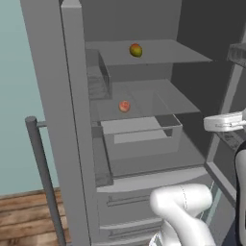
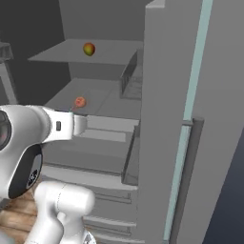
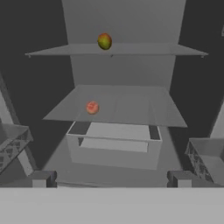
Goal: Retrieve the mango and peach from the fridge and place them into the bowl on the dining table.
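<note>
Facing the open fridge (image 1: 57, 120), the gripper (image 3: 111, 178) hangs outside it with fingers spread, empty; the mango (image 3: 104, 41) sits on the upper shelf, the peach (image 3: 92, 107) on the shelf below

To my left there's a pale teal wall (image 1: 14, 96), flat & evenly lit, w/ a strip of the same teal in the right base view. Under it, a wood plank floor (image 1: 29, 216) in warm brown. At lower right the bg goes dark blue-grey (image 2: 224, 209).
</note>
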You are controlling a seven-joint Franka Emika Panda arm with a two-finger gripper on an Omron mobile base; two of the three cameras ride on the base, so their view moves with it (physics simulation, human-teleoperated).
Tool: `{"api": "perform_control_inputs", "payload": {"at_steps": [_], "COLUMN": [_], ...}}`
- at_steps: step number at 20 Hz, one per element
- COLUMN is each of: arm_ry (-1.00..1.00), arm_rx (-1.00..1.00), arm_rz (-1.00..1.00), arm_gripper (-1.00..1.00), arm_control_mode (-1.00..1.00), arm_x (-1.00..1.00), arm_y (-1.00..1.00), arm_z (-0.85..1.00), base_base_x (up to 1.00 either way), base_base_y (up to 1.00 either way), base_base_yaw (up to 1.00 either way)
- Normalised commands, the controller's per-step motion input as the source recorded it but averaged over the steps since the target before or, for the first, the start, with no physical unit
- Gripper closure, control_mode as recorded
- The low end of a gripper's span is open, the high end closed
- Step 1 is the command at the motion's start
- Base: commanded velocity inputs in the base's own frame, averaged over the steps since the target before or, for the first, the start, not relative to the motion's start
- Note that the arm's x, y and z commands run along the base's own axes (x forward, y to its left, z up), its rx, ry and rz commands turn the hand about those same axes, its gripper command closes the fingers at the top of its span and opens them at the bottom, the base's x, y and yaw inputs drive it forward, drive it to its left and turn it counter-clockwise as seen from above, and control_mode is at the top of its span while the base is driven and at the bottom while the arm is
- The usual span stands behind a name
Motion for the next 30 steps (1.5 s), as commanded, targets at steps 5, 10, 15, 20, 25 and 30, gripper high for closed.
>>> {"api": "perform_control_inputs", "payload": {"at_steps": [5,10,15,20,25,30], "arm_ry": [0.0,0.0,0.0,0.07,0.09,0.11], "arm_rx": [0.0,0.0,0.0,-0.01,0.0,0.0], "arm_rz": [0.0,0.0,0.0,-0.11,-0.04,0.0], "arm_gripper": [-1.0,-1.0,-1.0,-1.0,-1.0,-1.0], "arm_control_mode": [1.0,1.0,1.0,-1.0,-1.0,-1.0], "arm_x": [0.0,0.0,0.0,0.58,0.23,0.25], "arm_y": [0.0,0.0,0.0,0.27,0.26,0.29], "arm_z": [0.0,0.0,0.0,0.0,0.0,0.0], "base_base_x": [1.0,1.0,0.99,0.0,0.0,0.0], "base_base_y": [0.21,0.37,0.39,0.0,0.0,0.0], "base_base_yaw": [-0.01,-0.04,-0.06,0.0,0.0,0.0]}}
